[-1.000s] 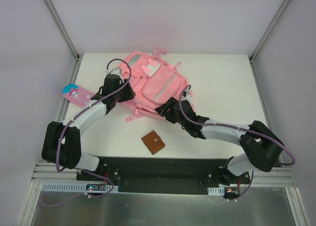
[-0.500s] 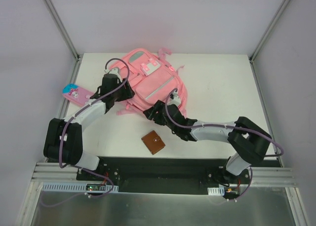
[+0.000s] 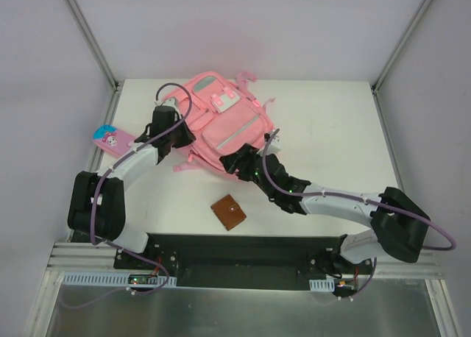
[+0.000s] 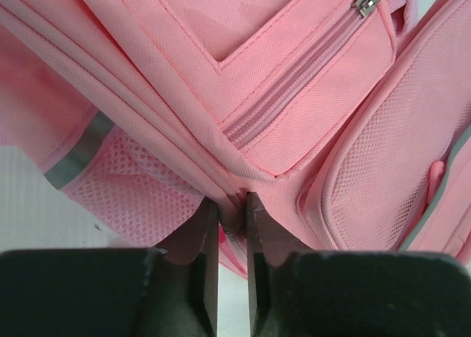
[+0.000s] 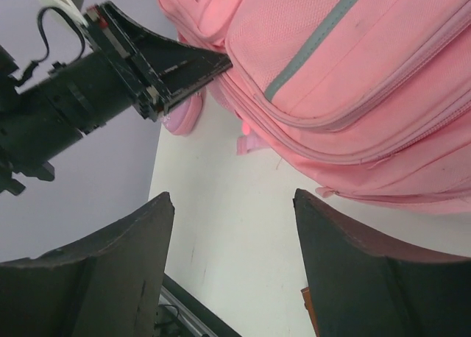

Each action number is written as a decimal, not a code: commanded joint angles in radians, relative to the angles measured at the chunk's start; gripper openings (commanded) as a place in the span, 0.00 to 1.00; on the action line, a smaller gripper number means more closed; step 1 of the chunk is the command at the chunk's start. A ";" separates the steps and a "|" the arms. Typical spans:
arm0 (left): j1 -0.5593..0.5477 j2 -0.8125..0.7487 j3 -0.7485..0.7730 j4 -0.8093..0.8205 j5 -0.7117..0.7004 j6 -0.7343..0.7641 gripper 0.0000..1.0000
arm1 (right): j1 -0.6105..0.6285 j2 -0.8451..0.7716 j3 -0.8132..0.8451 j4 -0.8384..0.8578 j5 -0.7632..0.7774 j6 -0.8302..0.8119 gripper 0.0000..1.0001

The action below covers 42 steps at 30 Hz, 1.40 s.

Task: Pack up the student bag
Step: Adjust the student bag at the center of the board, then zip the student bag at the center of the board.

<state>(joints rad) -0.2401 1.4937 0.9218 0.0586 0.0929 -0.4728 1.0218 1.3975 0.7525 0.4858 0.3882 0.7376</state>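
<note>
Packing looks barely begun. At the left edge of the bench (image 3: pixel 331 131) a small pink pencil case (image 3: pixel 110 138) lies flat, well apart from any opening and untouched. Just to its right, the left pincer (image 4: pixel 232 204) is drawn narrow and nips a ridge of pink fabric on the left flank of the student bag (image 3: pixel 224 123), beside a mesh side pocket. This reads as a hold meant to steady or lift that side. The bag itself lies face up toward the far edge of the bench, about midway across, with its straps trailing at the far end. The one front zip (image 4: pixel 309 57) seen up close is run shut, and no view shows an open compartment. Nearer the bench's near edge, below the bag, a brown wallet (image 3: pixel 229 212) sits alone on the surface, also outside the bag. Furthest right, the right pincer (image 5: pixel 232 197) stands wide and empty over bare bench just beside the bag's near side, touching nothing. By my reading, opening a compartment and loading both loose things remain to be done.
</note>
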 commanded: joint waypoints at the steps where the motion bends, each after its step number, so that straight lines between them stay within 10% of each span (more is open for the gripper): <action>1: 0.001 0.011 0.075 -0.002 0.034 0.029 0.00 | 0.012 0.031 0.013 0.031 -0.041 -0.017 0.70; 22: -0.001 -0.115 0.153 -0.167 0.249 0.062 0.00 | 0.014 0.455 0.291 0.166 -0.137 -0.026 0.59; 42: -0.001 -0.093 0.187 -0.201 0.258 0.097 0.00 | 0.095 0.689 0.432 0.241 0.389 -0.107 0.53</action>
<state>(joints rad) -0.2291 1.4384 1.0386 -0.1448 0.2562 -0.4347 1.1408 2.0659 1.1702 0.6716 0.5964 0.6655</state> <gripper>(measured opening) 0.050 0.541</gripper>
